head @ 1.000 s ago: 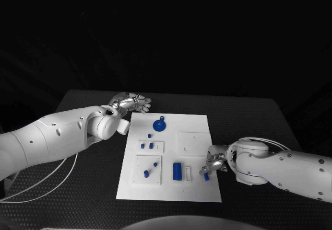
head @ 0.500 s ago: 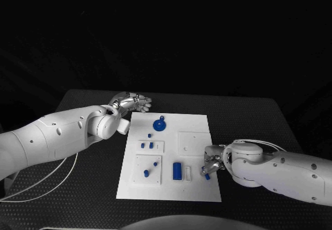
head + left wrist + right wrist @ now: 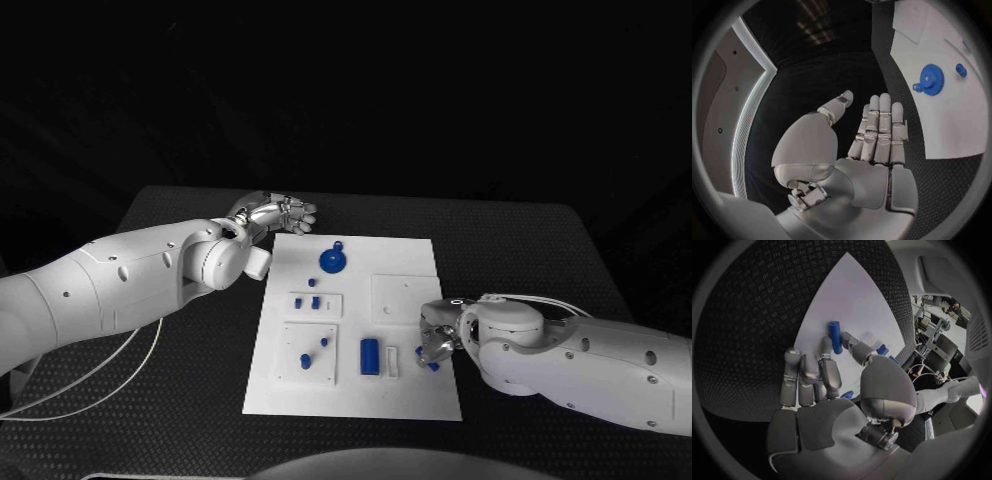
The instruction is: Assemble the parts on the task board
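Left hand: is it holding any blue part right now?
No. In the left wrist view the left hand shows flat, straight fingers over bare table, with nothing in them.

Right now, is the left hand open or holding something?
Open: the left hand holds nothing, its fingers extended straight, beside the task board.

no readable text, labels, brands or numbers on the task board (image 3: 411, 262), parts or arms

Task board (image 3: 408, 291): white. Parts: blue, including gear (image 3: 333, 262) and peg (image 3: 835, 336) beyond right hand (image 3: 826, 390). Both hands silver; left hand (image 3: 861, 150). Table (image 3: 534, 240): black, diamond-textured.
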Available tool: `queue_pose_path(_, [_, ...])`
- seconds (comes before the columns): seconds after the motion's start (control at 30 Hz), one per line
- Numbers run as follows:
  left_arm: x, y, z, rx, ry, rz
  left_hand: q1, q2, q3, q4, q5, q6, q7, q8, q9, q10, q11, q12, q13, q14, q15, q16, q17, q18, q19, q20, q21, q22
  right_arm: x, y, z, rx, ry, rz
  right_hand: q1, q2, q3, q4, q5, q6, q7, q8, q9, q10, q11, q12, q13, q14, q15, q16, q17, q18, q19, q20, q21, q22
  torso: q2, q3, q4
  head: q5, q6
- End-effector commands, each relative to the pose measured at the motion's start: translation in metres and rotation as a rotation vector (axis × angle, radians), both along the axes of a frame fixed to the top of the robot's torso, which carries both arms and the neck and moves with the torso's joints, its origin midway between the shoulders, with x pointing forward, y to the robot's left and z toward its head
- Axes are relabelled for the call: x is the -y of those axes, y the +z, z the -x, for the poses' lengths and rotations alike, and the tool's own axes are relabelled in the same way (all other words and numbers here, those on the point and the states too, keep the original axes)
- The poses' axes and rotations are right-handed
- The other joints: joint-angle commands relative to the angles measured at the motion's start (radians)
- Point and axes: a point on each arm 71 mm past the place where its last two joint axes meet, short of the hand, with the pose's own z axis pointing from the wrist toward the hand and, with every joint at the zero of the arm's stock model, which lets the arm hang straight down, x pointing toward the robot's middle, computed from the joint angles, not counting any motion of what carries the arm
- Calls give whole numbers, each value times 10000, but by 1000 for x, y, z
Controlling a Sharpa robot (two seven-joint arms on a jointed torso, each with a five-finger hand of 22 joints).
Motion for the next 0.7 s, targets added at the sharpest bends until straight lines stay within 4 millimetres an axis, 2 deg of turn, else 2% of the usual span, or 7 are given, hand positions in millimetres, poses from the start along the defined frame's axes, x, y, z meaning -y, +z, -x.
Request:
queue_pose_path(0.03, [2,1,1,-2,-155,107,-95,-27,-8,54,7,-60,-24,66,-16,-71,-15,14,-9,72,24,-62,18,149,-52,29,-41,12,11,-23,16,-1586,-955,-317,-82,260,233,115,355,102,20,-1568,-141,-5,-28,-64,348,31,15,5,-39,158,27,113,70,-33,0,0,2,25,19])
queue_pose_path(0.1, [2,1,0,-7,-142,99,-95,-26,-7,55,7,-60,-24,67,-16,-71,-15,14,-9,72,24,-63,19,149,-52,29,-41,13,13,-22,17,-2079,-1509,-861,-214,332,312,90,634,115,18,-1590,-161,-13,-23,-103,323,25,13,-17,-73,158,27,119,95,-49,0,1,1,34,25])
queue_pose_path(0.23, [2,1,1,-14,-170,106,-96,-28,-8,56,8,-60,-24,67,-16,-72,-14,14,-9,71,24,-68,23,149,-54,29,-43,14,14,-15,13,-2680,-2494,-1951,-369,421,335,84,754,119,21,-1610,-175,-27,-17,-156,290,13,9,-40,-104,158,28,123,114,-67,-3,-9,8,45,51])
queue_pose_path(0.43, [3,1,1,-15,-190,105,-95,-27,-8,57,8,-60,-24,68,-16,-72,-14,14,-9,71,24,-70,25,149,-54,29,-43,14,10,-5,9,-3232,-3611,-3163,-452,428,326,88,764,121,23,-1617,-180,-29,-14,-168,282,6,5,-50,-116,158,28,126,120,-76,-2,-11,4,44,55])
queue_pose_path(0.7, [3,1,1,-20,-196,92,-92,-28,-6,55,10,-58,-25,71,-16,-71,-15,16,-10,70,25,-76,30,150,-56,29,-44,16,3,-3,12,-3755,-4171,-3707,-745,445,225,173,764,135,25,-1629,-190,-29,-15,-174,278,10,-8,-53,-124,158,37,130,136,-95,4,-8,7,32,42])
